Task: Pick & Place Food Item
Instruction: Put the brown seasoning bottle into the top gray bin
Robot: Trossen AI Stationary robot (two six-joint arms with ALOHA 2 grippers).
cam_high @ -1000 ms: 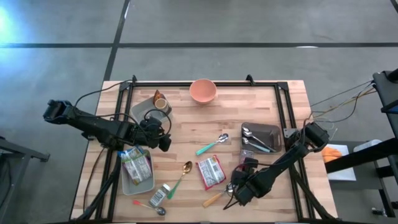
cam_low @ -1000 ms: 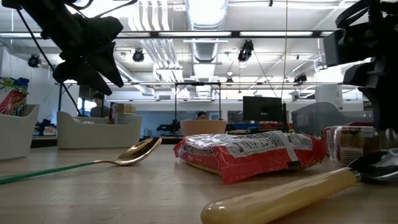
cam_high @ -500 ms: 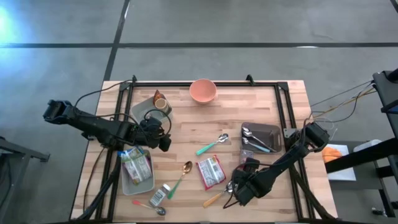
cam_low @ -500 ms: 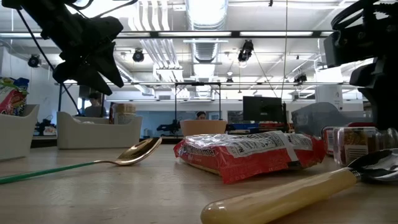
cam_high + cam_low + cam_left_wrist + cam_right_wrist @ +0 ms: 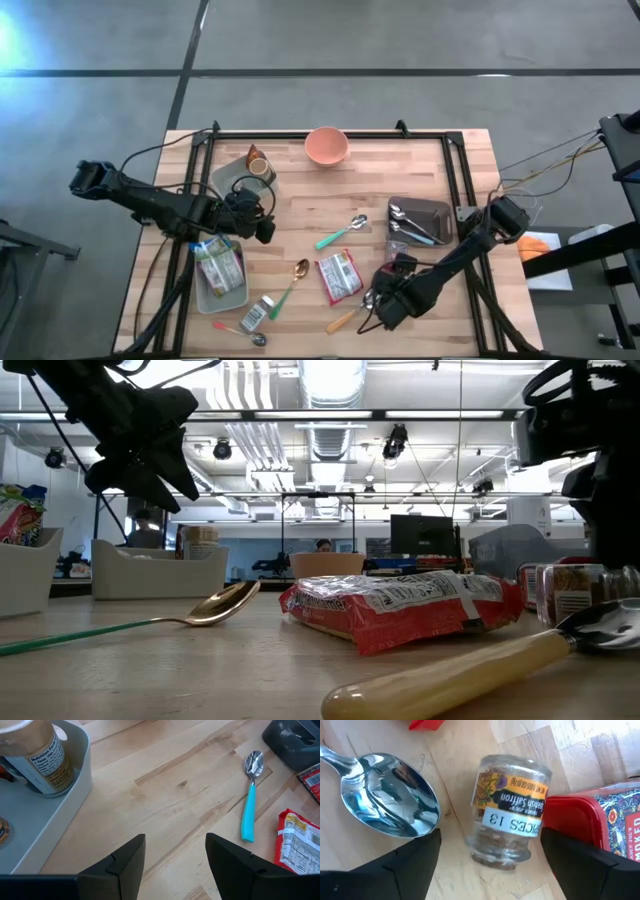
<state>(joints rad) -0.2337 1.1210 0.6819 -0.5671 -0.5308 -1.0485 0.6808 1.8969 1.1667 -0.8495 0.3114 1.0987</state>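
- The right gripper [image 5: 487, 857] has its two dark fingers [image 5: 395, 870] spread wide, with a small saffron jar [image 5: 512, 812] lying on its side on the table between them, touching neither.
- Just beside the jar lie a large spoon bowl [image 5: 390, 810] and a red tin [image 5: 607, 822] that is cut off at the frame edge.
- The left gripper [image 5: 175, 855] hangs over bare wood with its fingers apart, holding nothing, near a grey bin [image 5: 60, 815] with a labelled can [image 5: 37, 750] in it.
- From above I count two snack packets: one on the table [image 5: 339, 275], one in a second bin [image 5: 222, 275].
- There are four loose spoons: teal-handled [image 5: 340, 233], gold [image 5: 293, 280], red-handled, and wooden-handled [image 5: 350, 315].
- There is one pink bowl [image 5: 326, 146], and one dark tray [image 5: 420, 220] holding two spoons.
- From above, the jar itself is hidden under the right arm.
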